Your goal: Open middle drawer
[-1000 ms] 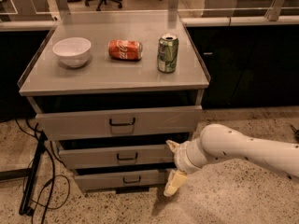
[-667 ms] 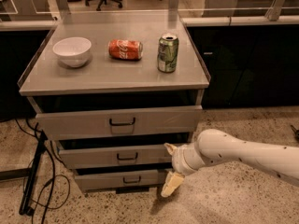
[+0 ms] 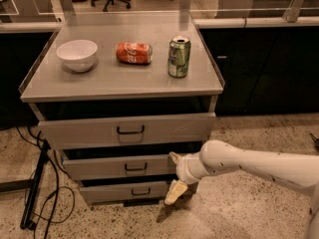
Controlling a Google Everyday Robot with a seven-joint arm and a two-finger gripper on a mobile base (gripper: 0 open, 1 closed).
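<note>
The middle drawer point(image 3: 107, 167) is a low grey front with a small dark loop handle point(image 3: 135, 168) at its centre, set between a taller top drawer point(image 3: 89, 131) and a bottom drawer point(image 3: 114, 191). A dark gap shows above its front panel. My gripper point(image 3: 174, 175) is at the right end of the middle drawer's front, to the right of the handle. It is open: one cream finger points up-left by the panel's top edge, and the other hangs down in front of the bottom drawer. It holds nothing.
On the cabinet top point(image 3: 99, 83) stand a white bowl point(image 3: 77, 55), a red cola can lying on its side point(image 3: 133, 53) and an upright green can point(image 3: 179, 56). Black cables point(image 3: 42, 188) lie on the floor at the left. My white arm point(image 3: 259, 166) reaches in from the right.
My gripper and arm have moved a little to the left, closer to the right end of the middle drawer. The drawers and the things on top have not moved.
</note>
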